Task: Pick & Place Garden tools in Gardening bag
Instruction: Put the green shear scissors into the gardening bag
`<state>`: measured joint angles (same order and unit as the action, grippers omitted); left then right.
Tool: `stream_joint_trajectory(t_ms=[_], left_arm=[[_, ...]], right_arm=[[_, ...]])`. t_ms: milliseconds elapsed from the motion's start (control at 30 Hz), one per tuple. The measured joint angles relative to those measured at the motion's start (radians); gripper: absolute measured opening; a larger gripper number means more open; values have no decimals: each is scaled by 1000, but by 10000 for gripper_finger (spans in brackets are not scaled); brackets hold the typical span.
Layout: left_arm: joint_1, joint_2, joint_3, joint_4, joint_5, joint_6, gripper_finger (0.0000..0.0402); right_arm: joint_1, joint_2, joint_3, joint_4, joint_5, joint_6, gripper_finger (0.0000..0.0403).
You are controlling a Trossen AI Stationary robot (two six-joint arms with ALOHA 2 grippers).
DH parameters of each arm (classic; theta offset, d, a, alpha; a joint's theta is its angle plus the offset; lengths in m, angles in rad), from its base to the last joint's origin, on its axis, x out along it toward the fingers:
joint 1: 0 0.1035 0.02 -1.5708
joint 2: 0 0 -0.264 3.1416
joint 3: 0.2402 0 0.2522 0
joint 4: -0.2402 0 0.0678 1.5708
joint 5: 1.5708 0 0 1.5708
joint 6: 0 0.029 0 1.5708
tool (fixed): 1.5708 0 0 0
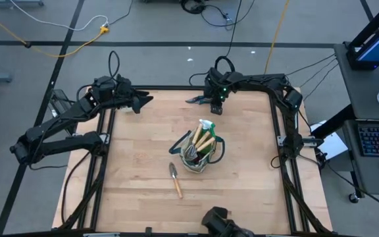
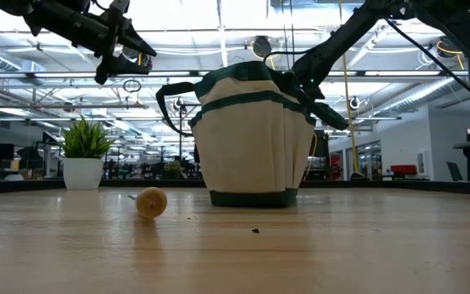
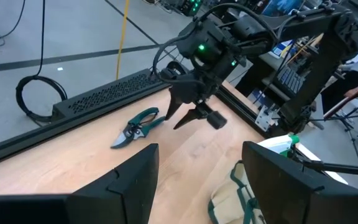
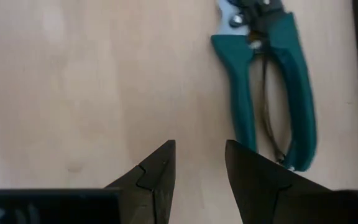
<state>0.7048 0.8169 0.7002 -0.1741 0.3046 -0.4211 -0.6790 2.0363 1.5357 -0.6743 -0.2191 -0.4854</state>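
Note:
The beige gardening bag [image 1: 201, 153] with green trim stands upright mid-table, with wooden-handled tools and a green spray bottle [image 1: 206, 125] sticking out of its top. A trowel [image 1: 176, 179] lies flat on the table just near-left of it. Pruning shears [image 4: 269, 81] with teal handles lie flat by the far edge. My right gripper [image 4: 201, 168] hangs open above the table right beside them, pointing down, nothing between its fingers. My left gripper [image 3: 201, 180] stands open and raised at the far left, pointing toward the shears [image 3: 135, 126] and the right gripper [image 3: 194, 115].
A small potted plant [image 2: 84, 159] in a white pot stands at the far left. A black frame rail [image 3: 104, 96] runs along the table's far edge behind the shears. Bare wood [image 1: 137, 164] lies left of the bag. A dark device [image 1: 219, 224] sits at the near edge.

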Motion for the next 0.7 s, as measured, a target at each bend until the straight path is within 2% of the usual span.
stream_joint_trajectory(t_ms=[67, 400, 700], left_arm=[[0, 0, 0, 0, 0, 0, 237], [1, 0, 0, 0, -1, -2, 237], [1, 0, 0, 0, -1, -3, 237]], right_arm=[[5, 18, 0, 24, 38, 2, 130], [14, 90, 5, 10, 39, -1, 122], [15, 85, 2, 16, 40, -1, 28]])
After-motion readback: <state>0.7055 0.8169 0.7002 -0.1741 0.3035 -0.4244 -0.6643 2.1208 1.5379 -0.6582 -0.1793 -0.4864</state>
